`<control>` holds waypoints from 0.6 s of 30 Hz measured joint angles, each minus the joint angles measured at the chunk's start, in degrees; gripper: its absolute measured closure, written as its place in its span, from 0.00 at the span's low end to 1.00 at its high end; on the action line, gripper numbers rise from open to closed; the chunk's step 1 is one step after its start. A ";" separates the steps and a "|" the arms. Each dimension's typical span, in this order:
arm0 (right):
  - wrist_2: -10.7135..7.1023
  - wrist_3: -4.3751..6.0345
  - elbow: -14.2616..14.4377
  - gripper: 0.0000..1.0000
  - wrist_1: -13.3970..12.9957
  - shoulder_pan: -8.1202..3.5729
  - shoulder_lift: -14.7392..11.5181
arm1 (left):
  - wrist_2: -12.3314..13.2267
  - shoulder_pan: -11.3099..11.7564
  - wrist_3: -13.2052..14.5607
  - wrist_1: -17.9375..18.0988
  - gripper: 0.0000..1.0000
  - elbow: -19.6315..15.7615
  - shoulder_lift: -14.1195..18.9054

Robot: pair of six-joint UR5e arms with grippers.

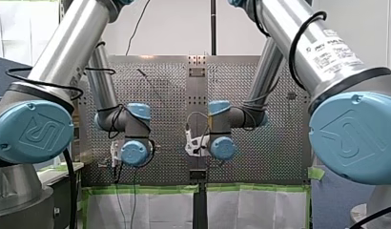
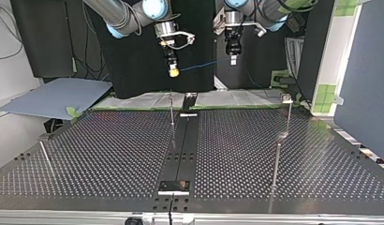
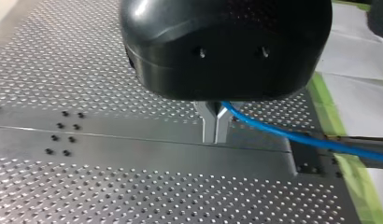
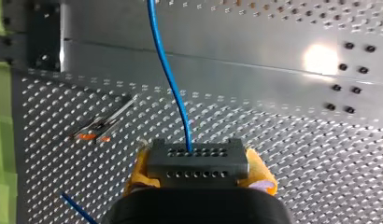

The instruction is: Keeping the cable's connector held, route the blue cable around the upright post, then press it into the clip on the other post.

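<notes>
Now my right gripper [image 2: 173, 70] clamps the connector [image 4: 198, 163], anchoring that end, while my left gripper [image 3: 216, 129] pinches the blue cable [image 3: 292, 136], so it spans between them, clear above the table [image 2: 110, 154], ready for routing.

Both arms [image 1: 72, 40] are silver tubes with pale blue joint caps [image 1: 31, 131] (a logo embossed on each); black cables [image 1: 292, 55] loop around them; the left gripper [image 3: 215, 139] is black.

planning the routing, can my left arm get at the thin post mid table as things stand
Probably yes: my left claw, shut on the blue cable, hangs over the table, and nothing stands between it and the thin post.
</notes>
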 joint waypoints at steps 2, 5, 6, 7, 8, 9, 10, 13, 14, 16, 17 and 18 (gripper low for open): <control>-0.85 0.87 -0.10 1.00 1.04 0.18 -1.11 | -0.08 0.26 -0.63 -0.92 1.00 0.00 1.08; -2.34 2.35 -0.57 1.00 1.97 0.31 -2.71 | -0.56 0.62 -1.01 -2.52 1.00 0.01 2.74; -2.79 2.79 -0.81 1.00 2.18 0.33 -3.18 | -0.71 0.73 -1.11 -2.99 1.00 0.01 3.24; -3.43 3.32 -1.17 1.00 2.53 0.33 -3.84 | -0.90 0.88 -1.23 -3.68 1.00 0.01 3.91; -3.83 3.63 -1.44 1.00 2.83 0.34 -4.32 | -1.11 1.01 -1.28 -4.20 1.00 0.01 4.43; -4.16 3.88 -1.68 1.00 3.08 0.34 -4.80 | -1.37 1.13 -1.28 -4.70 1.00 0.01 4.96; -4.51 4.12 -1.94 1.00 3.31 0.31 -5.44 | -1.83 1.31 -1.21 -5.41 1.00 0.02 5.65; -5.15 4.55 -2.57 1.00 3.58 0.20 -6.97 | -2.99 1.74 -0.85 -7.20 1.00 0.13 7.45; -5.28 4.64 -2.77 1.00 3.64 0.16 -7.43 | -3.40 1.91 -0.77 -7.76 1.00 0.32 7.99; -5.54 4.89 -3.23 1.00 3.74 0.03 -8.56 | -4.37 2.30 -0.65 -9.03 1.00 0.93 9.28; -5.67 5.03 -3.42 1.00 3.74 0.00 -9.04 | -4.62 2.46 -0.65 -9.56 1.00 1.16 9.80; -5.82 5.21 -3.59 1.00 3.73 -0.04 -9.52 | -4.78 2.61 -0.69 -10.05 1.00 1.41 10.31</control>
